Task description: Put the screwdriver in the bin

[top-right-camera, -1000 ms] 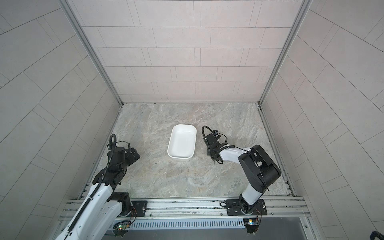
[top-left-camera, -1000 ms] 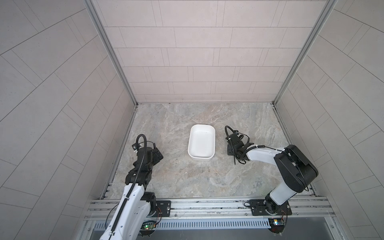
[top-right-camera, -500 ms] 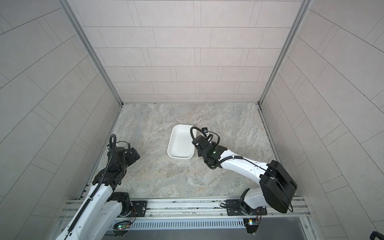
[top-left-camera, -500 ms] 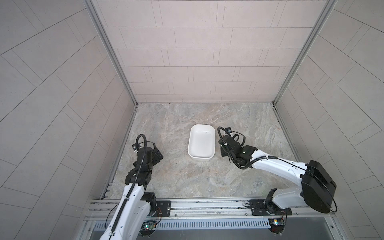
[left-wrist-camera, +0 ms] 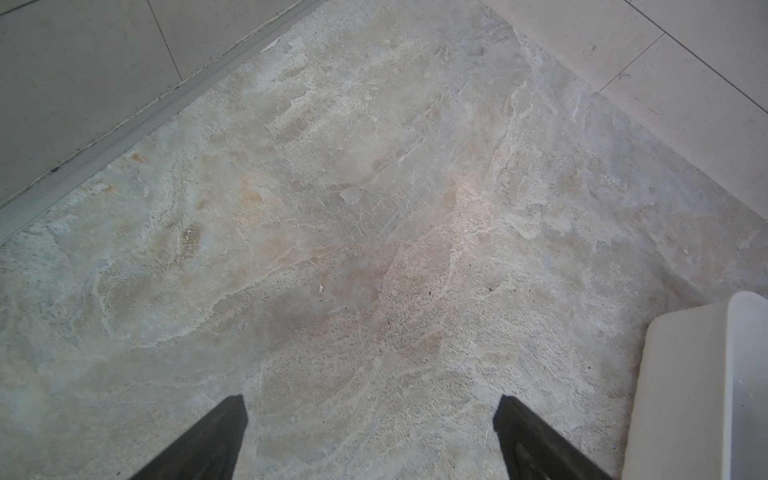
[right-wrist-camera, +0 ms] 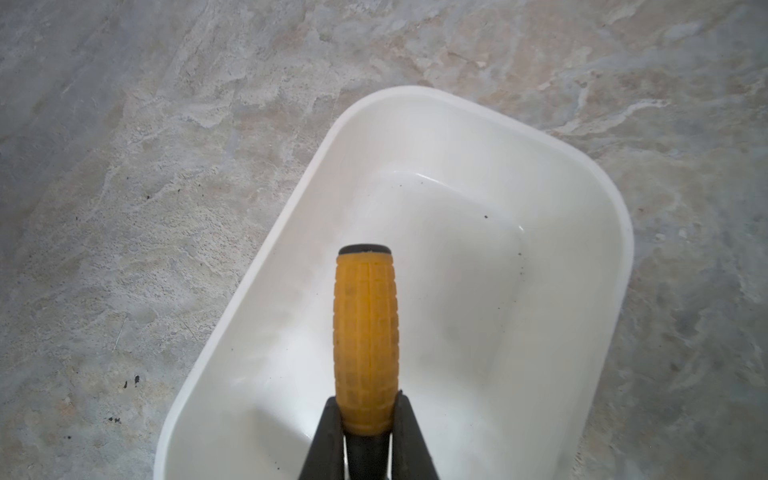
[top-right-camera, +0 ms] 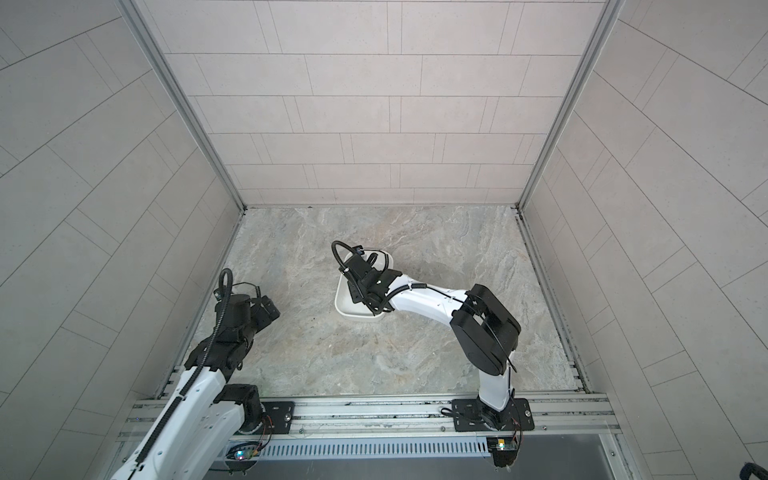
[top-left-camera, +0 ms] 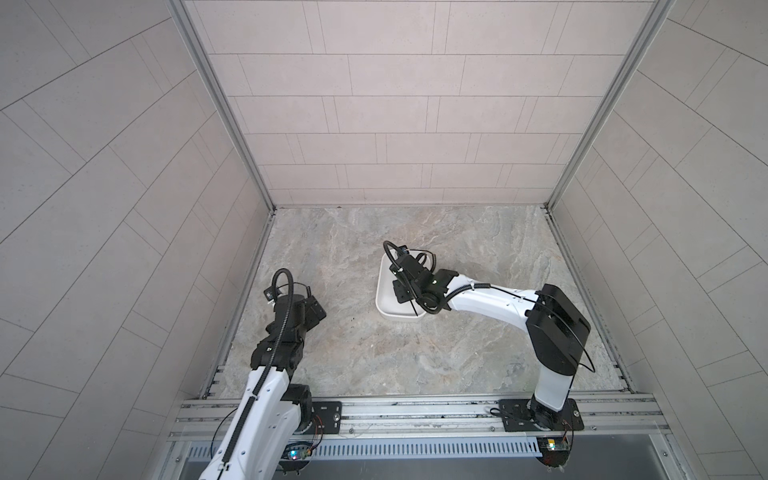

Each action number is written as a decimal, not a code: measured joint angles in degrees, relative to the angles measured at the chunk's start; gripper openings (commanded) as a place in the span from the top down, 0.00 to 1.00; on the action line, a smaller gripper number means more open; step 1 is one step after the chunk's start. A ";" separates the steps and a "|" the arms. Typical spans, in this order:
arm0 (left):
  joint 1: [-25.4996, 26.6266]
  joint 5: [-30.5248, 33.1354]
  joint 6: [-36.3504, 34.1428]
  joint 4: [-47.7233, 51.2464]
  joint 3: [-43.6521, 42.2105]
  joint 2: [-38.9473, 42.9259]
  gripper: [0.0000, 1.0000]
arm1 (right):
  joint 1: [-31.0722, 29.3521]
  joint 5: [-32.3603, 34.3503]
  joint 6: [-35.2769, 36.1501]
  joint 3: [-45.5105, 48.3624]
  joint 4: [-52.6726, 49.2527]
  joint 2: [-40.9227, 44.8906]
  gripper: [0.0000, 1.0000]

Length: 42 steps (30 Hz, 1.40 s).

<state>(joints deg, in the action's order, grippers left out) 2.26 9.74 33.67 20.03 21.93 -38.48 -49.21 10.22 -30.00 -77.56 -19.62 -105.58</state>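
Pale tiled walls (top-left-camera: pixel 415 104) close in a mottled stone floor (top-left-camera: pixel 374 365), and the change on it is plain: a second ago the right arm (top-left-camera: pixel 490 299) was folded beside the bin (top-left-camera: pixel 383 297), and it has since swung across so that its wrist covers much of the white tray in both top views. The right gripper (right-wrist-camera: pixel 365 399) is clamped tight on the screwdriver (right-wrist-camera: pixel 365 328) at the base of its yellow handle, near the black collar. The handle points forward over the bin's hollow and is carried, not yet lying in it. The carry therefore looks nearly done, and what remains is judged to be a short lowering and a release inside the walls. In pose, the right arm rises from the front rail, bends at its dark elbow, and reaches its white forearm leftward to the bin. The left arm (top-left-camera: pixel 286 332) has stayed drawn back by the left wall. The left gripper (left-wrist-camera: pixel 371 401) has its jaws wide apart over bare stone, holding nothing.
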 measured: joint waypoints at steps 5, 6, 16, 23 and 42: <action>0.00 0.35 0.00 0.02 0.00 -1.27 0.00 | 0.15 -1.14 2.10 -3.91 -3.28 -1.55 0.77; 0.00 0.42 0.00 0.02 0.00 -1.40 0.00 | 0.15 -1.20 2.38 -4.46 -3.96 -1.55 0.76; 0.00 0.42 0.00 0.04 0.00 -1.27 0.00 | 0.52 -0.37 4.00 -4.92 -6.86 -0.63 0.65; 0.00 0.44 0.02 0.09 0.00 -1.27 0.00 | 1.20 10.91 8.72 0.31 -7.61 10.84 0.62; 0.00 -1.18 0.00 -0.98 0.00 -5.77 0.00 | 29.86 38.40 35.36 55.71 59.21 19.87 0.26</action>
<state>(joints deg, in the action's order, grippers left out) 2.26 8.56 33.67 19.05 21.93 -44.25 -19.35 48.62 5.37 -21.85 39.59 -85.71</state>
